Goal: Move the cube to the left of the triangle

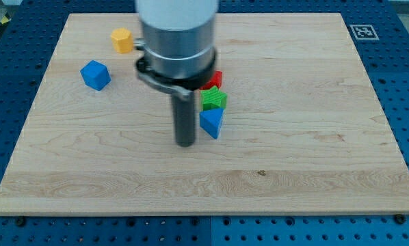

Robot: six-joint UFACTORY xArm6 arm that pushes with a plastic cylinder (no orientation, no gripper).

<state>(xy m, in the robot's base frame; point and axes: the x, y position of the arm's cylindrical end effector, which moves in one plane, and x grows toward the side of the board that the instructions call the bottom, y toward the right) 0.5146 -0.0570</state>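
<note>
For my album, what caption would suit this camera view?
My tip rests just left of the blue triangle, with the blue cube far off toward the view's left.

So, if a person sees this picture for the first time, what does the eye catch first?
First the big grey arm at the view's top centre, its dark rod ending at my tip, just left of the blue triangle. Next the tight cluster there: green block and red block stacked behind the triangle. Apart, at upper left, sit the blue cube and orange block.
</note>
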